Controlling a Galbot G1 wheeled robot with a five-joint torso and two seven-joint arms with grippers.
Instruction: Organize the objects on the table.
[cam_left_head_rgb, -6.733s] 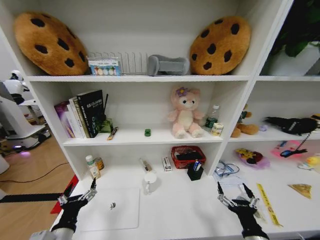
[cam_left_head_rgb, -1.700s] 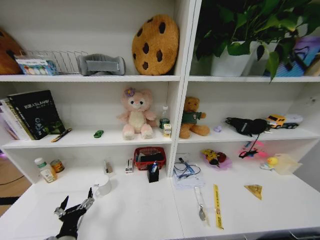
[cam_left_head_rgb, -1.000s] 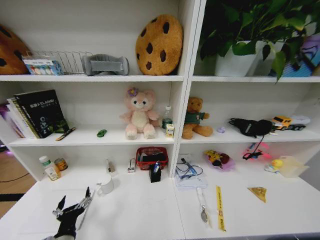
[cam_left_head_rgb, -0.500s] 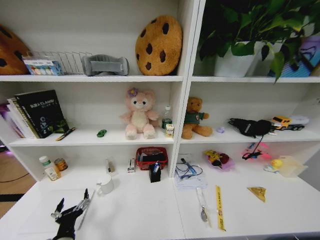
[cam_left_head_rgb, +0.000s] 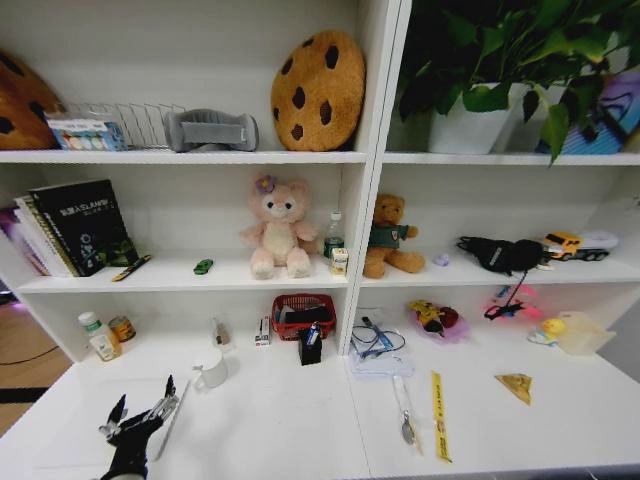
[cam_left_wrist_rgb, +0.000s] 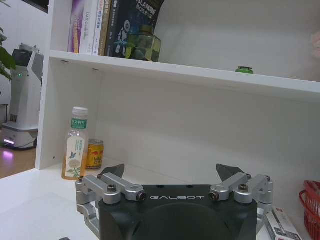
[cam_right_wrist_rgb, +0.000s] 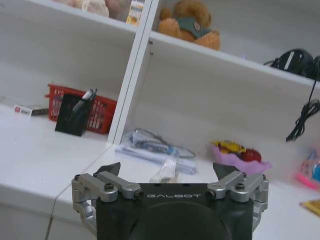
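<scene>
Grippers idle: your left gripper (cam_left_head_rgb: 133, 418) hovers empty at the frame's lower left, jaws spread wide; your right gripper (cam_right_wrist_rgb: 168, 172) is equally wide, holding nothing. Table (cam_left_head_rgb: 290, 420) clutter waits: yellow ruler (cam_left_head_rgb: 437, 408) at lower right.

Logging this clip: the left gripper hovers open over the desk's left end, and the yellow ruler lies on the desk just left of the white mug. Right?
Not quite. The head view shows the yellow ruler lying well to the right of the white mug, past the shelf's divider. The rest holds: the left gripper hovers open over the desk at its left end.
</scene>
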